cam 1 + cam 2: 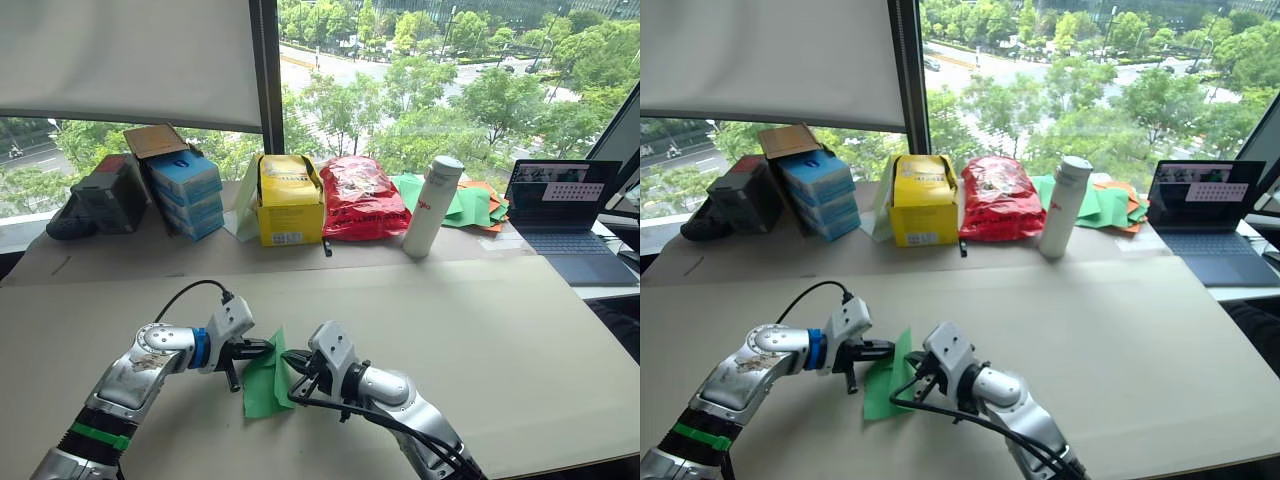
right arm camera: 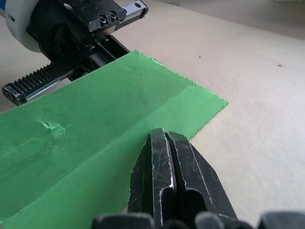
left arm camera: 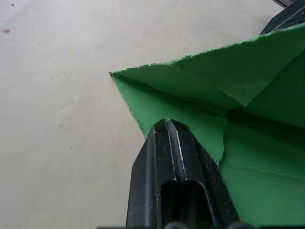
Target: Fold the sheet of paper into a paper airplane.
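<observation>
I see the sheet of paper (image 1: 264, 382), partly folded, standing up off the tabletop (image 1: 480, 330) between my tools: left tool (image 1: 268, 349) and right tool (image 1: 290, 358) each pinched closed on an edge (opposite sides).

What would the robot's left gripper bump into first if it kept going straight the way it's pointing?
Probably the right gripper. The left gripper, pinching the green sheet of paper, points across it toward the right one, which faces it closely, though depth is unclear.

The sheet of paper (image 1: 264, 378) stands up off the counter (image 1: 480, 330) between the left gripper (image 1: 262, 349) and right gripper (image 1: 292, 360). Behind stand boxes (image 1: 186, 192), a bottle (image 1: 432, 206), and a laptop (image 1: 566, 212) at right.
</observation>
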### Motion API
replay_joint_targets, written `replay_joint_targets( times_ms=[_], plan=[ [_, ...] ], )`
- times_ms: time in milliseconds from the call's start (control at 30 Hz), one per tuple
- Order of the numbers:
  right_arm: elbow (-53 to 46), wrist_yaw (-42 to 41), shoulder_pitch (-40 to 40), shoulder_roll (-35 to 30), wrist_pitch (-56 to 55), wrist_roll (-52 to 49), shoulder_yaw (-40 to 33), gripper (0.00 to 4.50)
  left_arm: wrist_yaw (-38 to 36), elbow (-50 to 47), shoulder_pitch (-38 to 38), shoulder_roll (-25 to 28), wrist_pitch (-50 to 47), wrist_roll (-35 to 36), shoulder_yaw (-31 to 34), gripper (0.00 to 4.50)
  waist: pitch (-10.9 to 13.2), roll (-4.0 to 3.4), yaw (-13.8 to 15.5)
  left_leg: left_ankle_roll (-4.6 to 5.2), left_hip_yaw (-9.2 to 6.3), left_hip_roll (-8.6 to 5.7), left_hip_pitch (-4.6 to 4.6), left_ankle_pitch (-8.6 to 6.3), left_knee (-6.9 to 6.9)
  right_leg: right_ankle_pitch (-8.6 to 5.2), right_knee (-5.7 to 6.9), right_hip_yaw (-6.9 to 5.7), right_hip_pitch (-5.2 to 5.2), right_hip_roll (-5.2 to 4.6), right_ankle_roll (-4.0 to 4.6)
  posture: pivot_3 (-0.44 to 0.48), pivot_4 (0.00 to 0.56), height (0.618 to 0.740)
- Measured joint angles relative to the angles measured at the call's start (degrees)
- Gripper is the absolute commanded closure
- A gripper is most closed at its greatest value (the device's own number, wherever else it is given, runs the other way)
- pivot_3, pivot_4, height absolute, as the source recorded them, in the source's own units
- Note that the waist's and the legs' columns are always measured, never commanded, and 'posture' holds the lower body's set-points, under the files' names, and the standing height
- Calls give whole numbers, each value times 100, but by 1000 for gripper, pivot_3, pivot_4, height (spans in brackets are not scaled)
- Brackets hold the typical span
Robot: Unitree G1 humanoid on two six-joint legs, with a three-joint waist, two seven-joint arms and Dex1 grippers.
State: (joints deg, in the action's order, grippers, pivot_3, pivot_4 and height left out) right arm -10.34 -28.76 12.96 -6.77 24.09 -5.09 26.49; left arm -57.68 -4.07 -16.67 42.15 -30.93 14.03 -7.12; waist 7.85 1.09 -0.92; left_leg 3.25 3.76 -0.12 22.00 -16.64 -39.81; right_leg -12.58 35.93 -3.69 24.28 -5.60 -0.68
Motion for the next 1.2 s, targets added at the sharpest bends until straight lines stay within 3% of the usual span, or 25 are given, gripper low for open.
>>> replay_joint_targets(
  times_ms=[433, 667, 867, 1200],
  plan=[
    [395, -289, 243, 27, -92, 223, 379, 4500, 272, -393, 187, 154, -493, 340, 685, 4479, 3, 4, 15, -28, 0, -3, 8, 15, -2, 0, -2, 0, 3, -6, 0, 0, 150, 740],
    [652, -367, 528, 14, -27, 444, 482, 4500, 248, -1181, 342, 147, -977, 1052, 1064, 4479, 2, 4, 13, -33, -1, -3, 4, 17, -1, 0, -1, 6, 0, -8, 0, 0, 150, 740],
    [633, -440, 535, -59, 8, 444, 456, 4500, 264, -1214, 1380, 168, -882, 1001, 942, 4479, 3, 3, 19, -37, -8, -1, -1, 14, 2, -1, 1, 17, -2, -13, 4, 0, 150, 740],
    [628, -521, 591, -9, 98, 374, 405, 4500, 468, -1240, 1555, 14, -229, 717, 634, 4479, 2, 2, 18, -35, -10, -5, -6, 10, 3, 0, 5, 13, -4, -57, 6, 0, 150, 740]
  ],
)
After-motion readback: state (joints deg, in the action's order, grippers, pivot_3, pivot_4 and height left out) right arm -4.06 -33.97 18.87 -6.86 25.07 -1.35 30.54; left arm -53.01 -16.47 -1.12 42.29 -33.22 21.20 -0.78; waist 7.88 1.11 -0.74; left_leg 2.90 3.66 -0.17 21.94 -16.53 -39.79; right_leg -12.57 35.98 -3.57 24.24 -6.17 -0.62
